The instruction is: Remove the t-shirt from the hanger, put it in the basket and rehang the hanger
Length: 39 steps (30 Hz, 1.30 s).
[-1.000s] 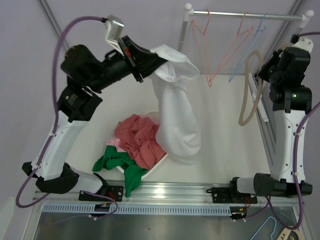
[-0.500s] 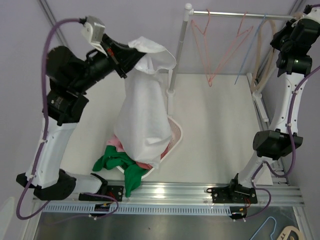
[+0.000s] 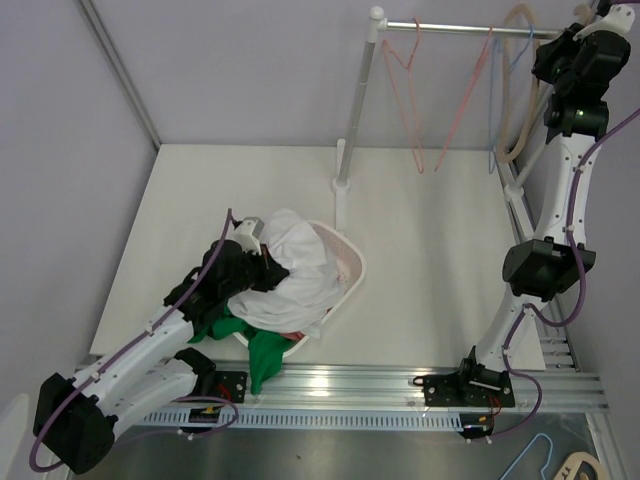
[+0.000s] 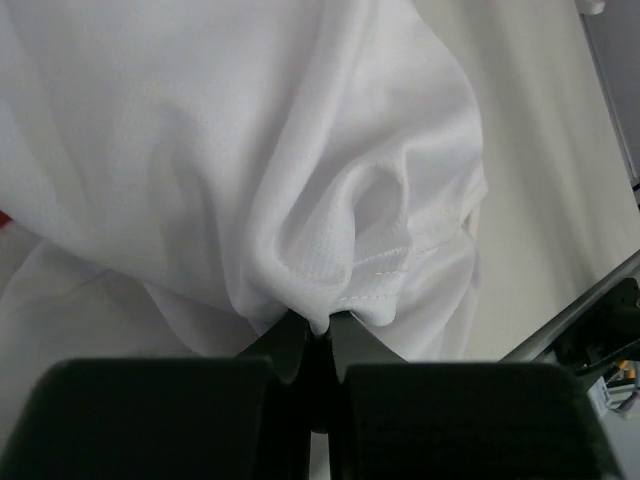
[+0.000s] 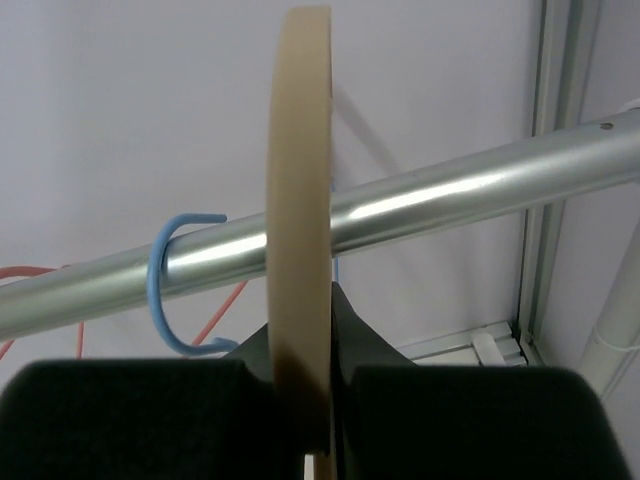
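The white t-shirt (image 3: 290,265) lies bunched on the clothes in the white basket (image 3: 352,262). My left gripper (image 3: 262,262) is low over the basket, shut on a fold of the t-shirt's hem (image 4: 330,310). My right gripper (image 3: 563,50) is high at the rail's (image 3: 460,29) right end, shut on the tan hanger (image 3: 520,80). In the right wrist view the hanger's (image 5: 298,200) hook crosses in front of the rail (image 5: 420,215); I cannot tell whether it rests on the rail.
Pink (image 3: 405,70), red (image 3: 470,90) and blue (image 3: 505,70) wire hangers hang on the rail. A green garment (image 3: 262,352) spills over the basket's near edge. The rail's post (image 3: 355,110) stands just behind the basket. An aluminium frame (image 3: 340,385) runs along the near edge.
My left arm has swung down from high up and brought the white t-shirt onto the basket pile. My right arm has carried the tan hanger over to the rail.
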Tool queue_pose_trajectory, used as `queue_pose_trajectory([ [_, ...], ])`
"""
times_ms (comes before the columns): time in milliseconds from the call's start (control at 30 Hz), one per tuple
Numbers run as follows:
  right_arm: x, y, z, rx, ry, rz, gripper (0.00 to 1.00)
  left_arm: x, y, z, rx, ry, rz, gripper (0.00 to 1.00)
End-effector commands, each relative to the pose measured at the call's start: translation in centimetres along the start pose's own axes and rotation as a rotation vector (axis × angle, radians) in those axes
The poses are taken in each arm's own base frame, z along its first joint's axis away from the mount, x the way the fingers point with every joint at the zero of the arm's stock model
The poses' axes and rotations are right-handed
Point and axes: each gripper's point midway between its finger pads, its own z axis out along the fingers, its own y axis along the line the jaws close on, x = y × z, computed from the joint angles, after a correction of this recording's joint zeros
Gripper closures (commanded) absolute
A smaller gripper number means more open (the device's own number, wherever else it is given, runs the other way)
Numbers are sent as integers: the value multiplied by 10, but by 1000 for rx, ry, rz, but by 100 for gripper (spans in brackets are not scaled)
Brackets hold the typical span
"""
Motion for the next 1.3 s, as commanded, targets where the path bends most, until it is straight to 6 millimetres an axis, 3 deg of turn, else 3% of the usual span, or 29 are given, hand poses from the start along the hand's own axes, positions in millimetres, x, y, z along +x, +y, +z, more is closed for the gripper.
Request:
queue_pose_trajectory([
  [0, -25, 14, 9, -62, -101, -4, 100, 13, 2, -2, 12, -31, -101, 99],
  [33, -25, 15, 10, -66, -102, -3, 100, 20, 2, -4, 16, -21, -143, 99],
  [67, -24, 15, 11, -69, -106, -2, 100, 50, 14, -1, -7, 37, -165, 99],
  [133, -18, 12, 16, -66, -98, -4, 100, 64, 16, 0, -4, 55, -189, 99],
  [200, -16, 11, 19, -63, -99, -5, 100, 94, 31, 2, -29, 112, -217, 99],
  [300, -4, 7, 24, -59, -70, -9, 100, 105, 27, 5, 4, 142, -244, 99],
  [400, 10, 3, 26, -47, -31, 1, 100, 105, 21, 7, 33, 154, -252, 99],
  [433, 23, 0, 28, -46, -1, 7, 100, 94, 16, 9, 53, 125, -235, 99],
  [667, 63, -3, 31, -45, 103, 35, 100, 79, 15, 8, 28, 107, -188, 99],
  [900, 89, -10, 27, -32, 180, 51, 100, 55, 7, -5, 40, 30, -162, 96],
  [1100, 88, -18, 9, 0, 233, 81, 100, 34, -3, -18, 62, -21, -129, 97],
  [1267, 64, -18, -14, 7, 228, 87, 100, 31, -3, -21, 59, -25, -111, 98],
])
